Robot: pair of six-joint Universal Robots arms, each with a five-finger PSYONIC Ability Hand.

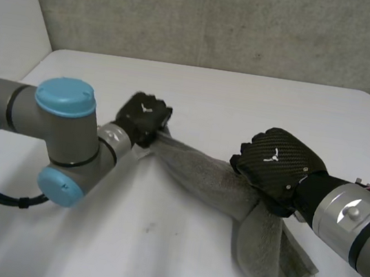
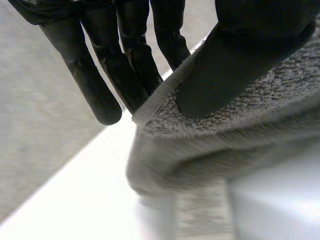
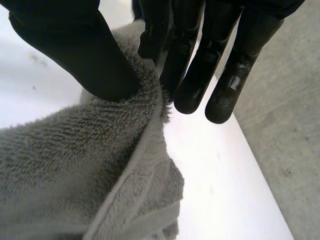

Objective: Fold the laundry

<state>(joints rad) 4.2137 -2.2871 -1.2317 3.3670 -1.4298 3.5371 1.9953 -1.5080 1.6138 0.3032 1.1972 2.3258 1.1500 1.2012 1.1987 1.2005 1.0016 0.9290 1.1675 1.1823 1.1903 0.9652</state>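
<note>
Towel [image 1: 200,176]: grey, stretched in a bunched strip over the white table [image 1: 246,99].
Left hand [image 1: 143,118]: pinched one end of the towel between thumb and fingers.
Right hand [image 1: 279,163]: pinched the towel's edge near the other end.

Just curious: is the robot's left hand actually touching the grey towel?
Touching. Left wrist view: the left hand pinches the towel edge between thumb and fingers.

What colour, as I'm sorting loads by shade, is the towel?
Plain grey, no pattern: the towel is looped terry; the right wrist view shows it best.
</note>
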